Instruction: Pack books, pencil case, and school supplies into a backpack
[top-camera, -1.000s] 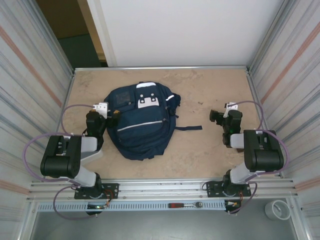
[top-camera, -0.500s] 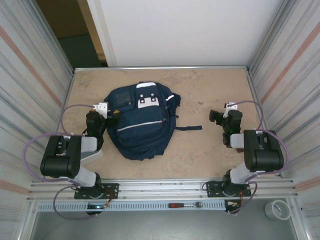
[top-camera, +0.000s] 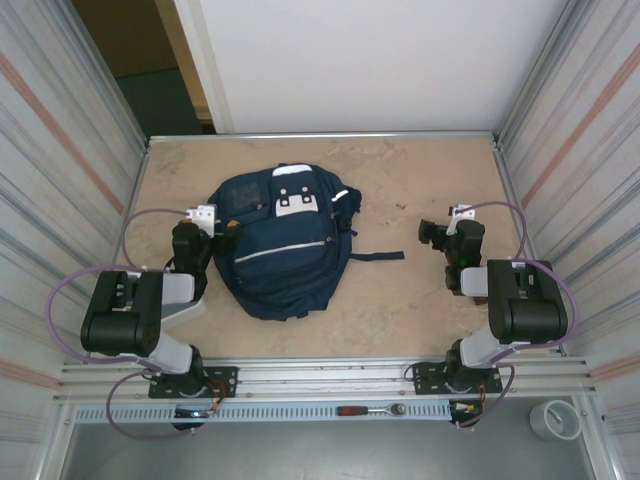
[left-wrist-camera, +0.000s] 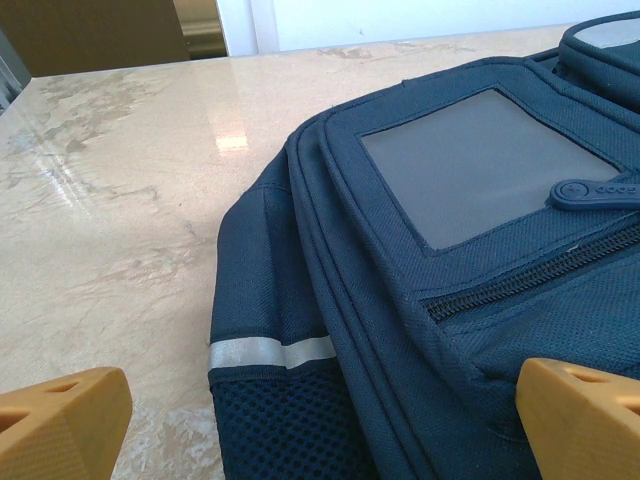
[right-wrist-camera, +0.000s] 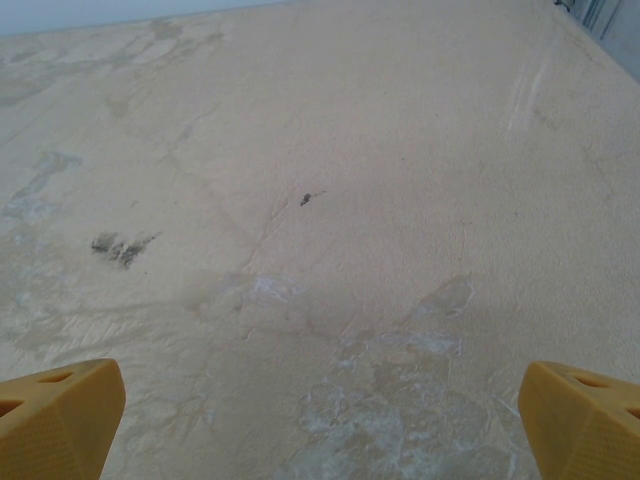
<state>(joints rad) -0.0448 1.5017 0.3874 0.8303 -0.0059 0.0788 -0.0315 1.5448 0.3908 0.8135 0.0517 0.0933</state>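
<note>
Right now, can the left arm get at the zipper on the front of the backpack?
Probably yes. The left gripper is open right beside the backpack, with the zipper just ahead of it and nothing between them.

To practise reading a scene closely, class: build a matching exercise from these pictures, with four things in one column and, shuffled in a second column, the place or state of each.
Things:
1. backpack
2. left tool
3. right tool
4. red-handled wrench

Places or states:
A. open above bare table
B. lying on the metal rail in front of the arm bases
C. flat on the table, left of centre
D. open at the backpack's side

Pairs: 1-C, 2-D, 3-A, 4-B
</note>
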